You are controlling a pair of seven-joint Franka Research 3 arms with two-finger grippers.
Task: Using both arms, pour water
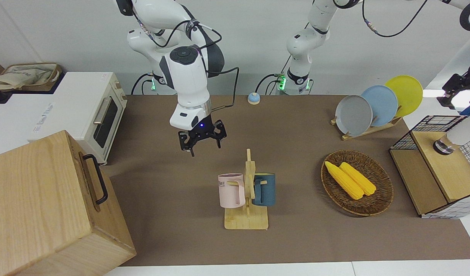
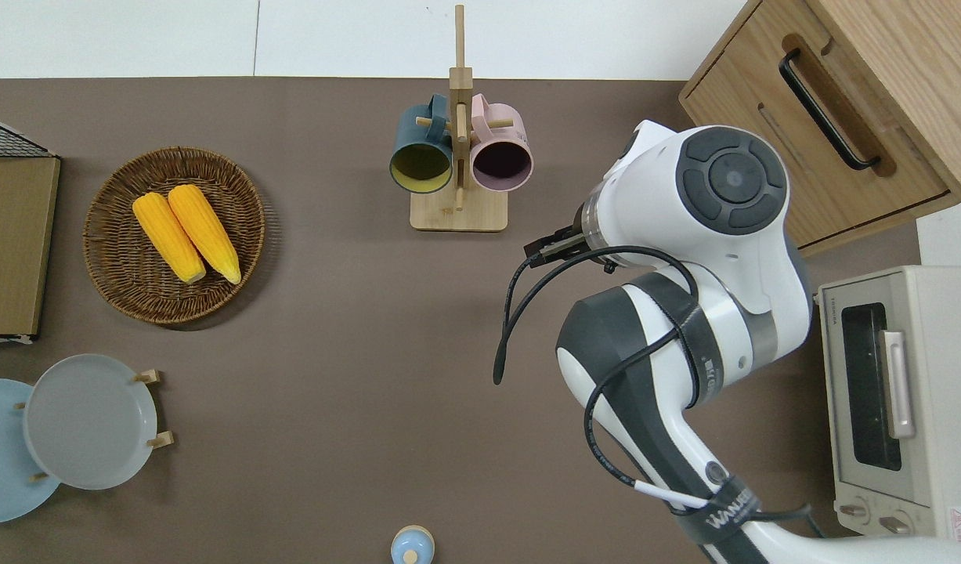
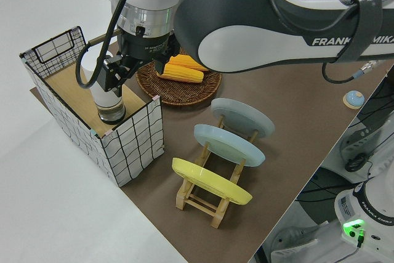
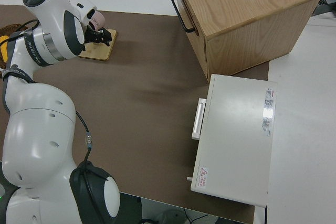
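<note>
Right gripper (image 1: 202,141): fingers spread open and empty, hanging over bare brown table (image 1: 288,237) between the toaster oven (image 1: 100,111) and the wooden mug rack (image 1: 247,199), which carries a pink mug (image 1: 231,190) and a blue mug (image 1: 265,189). Left gripper (image 3: 120,69): near the white bottle (image 3: 106,93) standing in the wire basket (image 3: 132,143); the open fingers are above and short of it, not around it. Corn cobs (image 1: 349,179) lie in a wicker tray (image 1: 376,205) beside the basket.
</note>
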